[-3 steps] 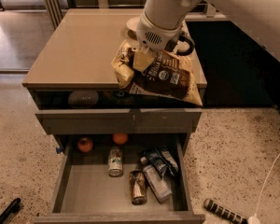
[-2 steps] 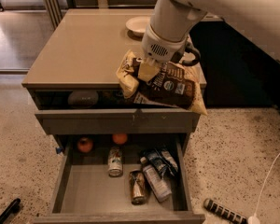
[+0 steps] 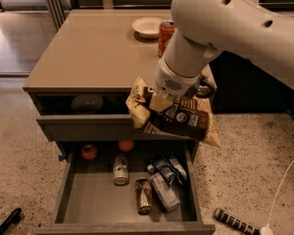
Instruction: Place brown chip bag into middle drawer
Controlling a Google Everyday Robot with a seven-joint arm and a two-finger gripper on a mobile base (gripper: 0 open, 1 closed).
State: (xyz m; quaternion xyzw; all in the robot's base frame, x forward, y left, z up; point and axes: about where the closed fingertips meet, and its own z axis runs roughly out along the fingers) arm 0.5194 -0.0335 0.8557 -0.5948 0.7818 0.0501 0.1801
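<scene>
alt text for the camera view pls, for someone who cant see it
The robot's gripper holds the brown chip bag in the air at the front edge of the cabinet, above the open middle drawer. The drawer contains cans, snack packets and two round fruits; a bowl and soda can stand on the cabinet top.

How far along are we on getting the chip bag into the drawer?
Done: the drawer is pulled open and the chip bag is up off the cabinet top. In hand: the gripper holds the bag in the air, above the drawer's right side. Left: lower it in and release.
</scene>
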